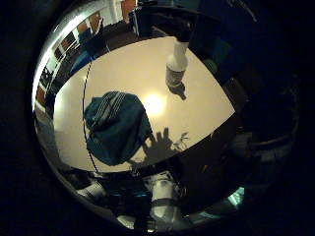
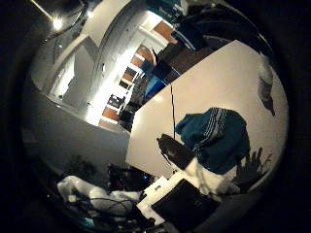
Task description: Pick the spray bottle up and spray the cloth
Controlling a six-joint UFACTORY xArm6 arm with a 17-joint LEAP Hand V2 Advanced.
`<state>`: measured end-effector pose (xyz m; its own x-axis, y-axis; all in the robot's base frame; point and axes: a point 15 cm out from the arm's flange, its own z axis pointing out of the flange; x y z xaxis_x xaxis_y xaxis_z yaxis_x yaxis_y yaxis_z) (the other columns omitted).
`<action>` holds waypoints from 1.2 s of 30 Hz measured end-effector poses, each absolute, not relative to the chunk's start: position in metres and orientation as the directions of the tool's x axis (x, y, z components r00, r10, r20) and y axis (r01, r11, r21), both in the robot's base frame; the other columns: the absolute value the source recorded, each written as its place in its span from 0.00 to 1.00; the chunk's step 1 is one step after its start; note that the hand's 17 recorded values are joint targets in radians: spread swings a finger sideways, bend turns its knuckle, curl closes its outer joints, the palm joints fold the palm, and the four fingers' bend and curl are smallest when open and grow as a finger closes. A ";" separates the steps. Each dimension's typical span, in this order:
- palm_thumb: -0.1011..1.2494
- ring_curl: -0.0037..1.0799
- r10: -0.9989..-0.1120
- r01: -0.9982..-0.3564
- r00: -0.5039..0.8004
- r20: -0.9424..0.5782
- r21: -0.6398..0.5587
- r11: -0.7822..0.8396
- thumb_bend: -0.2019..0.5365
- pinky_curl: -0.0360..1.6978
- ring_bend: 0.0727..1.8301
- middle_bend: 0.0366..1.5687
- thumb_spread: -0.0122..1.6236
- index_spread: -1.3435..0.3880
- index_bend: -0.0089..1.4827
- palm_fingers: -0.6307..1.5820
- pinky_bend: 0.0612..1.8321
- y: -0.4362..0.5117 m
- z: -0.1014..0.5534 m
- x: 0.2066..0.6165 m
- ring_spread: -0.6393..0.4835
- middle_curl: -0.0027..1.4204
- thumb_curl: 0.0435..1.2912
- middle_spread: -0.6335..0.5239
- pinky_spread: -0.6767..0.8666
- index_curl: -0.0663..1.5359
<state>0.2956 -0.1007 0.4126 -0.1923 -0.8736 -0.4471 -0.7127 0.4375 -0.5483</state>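
Observation:
A white spray bottle (image 1: 178, 61) stands upright on the pale table (image 1: 118, 69), near its far side. A crumpled teal cloth (image 1: 116, 126) lies on the table, away from the bottle and nearer my hand. My right hand (image 1: 162, 202) is high above the table's near edge, well away from both. Its shadow (image 1: 162, 144) falls on the table beside the cloth, with the fingers spread straight. The hand holds nothing. The right thumb side palm view shows the cloth (image 2: 216, 136) and the bottle (image 2: 264, 80) on the same table.
A thin dark seam between table tops runs across the table past the cloth. Beyond the table edge are shelves and furniture (image 2: 121, 92) in a lit room. The arm's body (image 2: 180, 202) is at the table's near side.

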 end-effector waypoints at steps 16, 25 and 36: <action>0.54 0.24 -0.765 -0.475 -0.291 -0.574 -0.607 0.637 0.24 0.05 0.11 0.10 0.64 0.60 0.13 0.39 0.33 -0.201 0.403 0.268 0.77 0.21 0.24 0.62 0.71 0.25; 0.57 0.25 -0.677 -0.388 -0.257 -0.690 -0.568 0.726 0.25 0.04 0.14 0.10 0.66 0.63 0.11 0.37 0.36 -0.222 0.352 0.268 0.77 0.21 0.26 0.67 0.71 0.24; 0.56 0.26 -0.617 -0.368 -0.206 -0.760 -0.524 0.768 0.24 0.04 0.18 0.10 0.66 0.63 0.12 0.33 0.41 -0.239 0.309 0.279 0.77 0.22 0.27 0.68 0.70 0.23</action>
<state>0.2793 -0.2392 0.3088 -0.2064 -0.6167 -0.7596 -0.3683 0.7682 -0.5236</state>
